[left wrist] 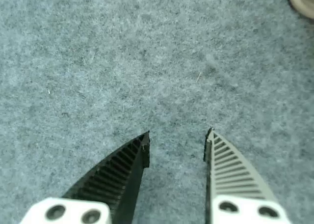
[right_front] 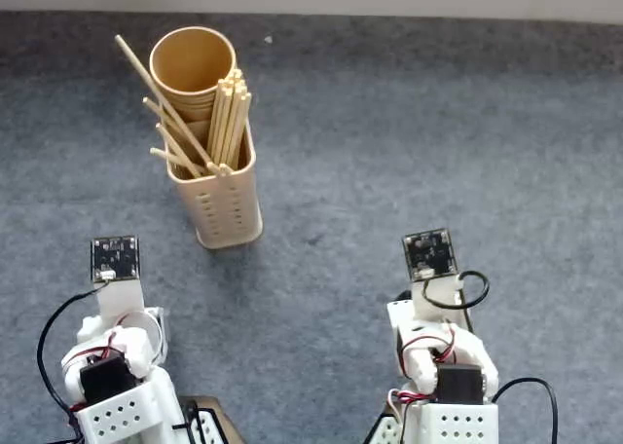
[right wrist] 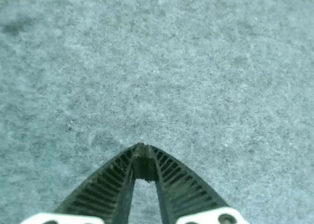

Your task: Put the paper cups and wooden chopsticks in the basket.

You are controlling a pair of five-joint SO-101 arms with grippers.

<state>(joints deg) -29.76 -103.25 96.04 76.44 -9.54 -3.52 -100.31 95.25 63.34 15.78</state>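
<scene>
We see a tall cream plastic basket [right_front: 232, 210] with little holes in its sides. It stands upright on the soft grey felt mat [right_front: 419, 123] that covers the table. A stack of round brown paper cups [right_front: 192, 62] sits inside it, open end up, at the far end of the basket. The thin, pale wooden chopsticks [right_front: 230, 123] stand in the basket just beside the paper cups. Most are bunched together and lean on the stack. A few fan out to one side, and one long stick pokes out past the cup rim. We think they lean like that because the basket is tall and narrow, so the chopsticks rest on its wall and on the paper cups.

The left gripper [left wrist: 177, 135] hangs over bare mat with its two pointy jaws spread apart and nothing between them. A cream curved edge in the corner of its view is probably the foot of the basket. The right gripper [right wrist: 143, 148] also hangs over bare mat. Its jaws are pressed together at the tips, and it holds nothing.

The left arm [right_front: 112, 366] and the right arm [right_front: 443, 366] sit folded at the near edge of the table, well apart from the basket. Every cup and stick we can see is in the basket, so we think the job is done and the arms are resting.
</scene>
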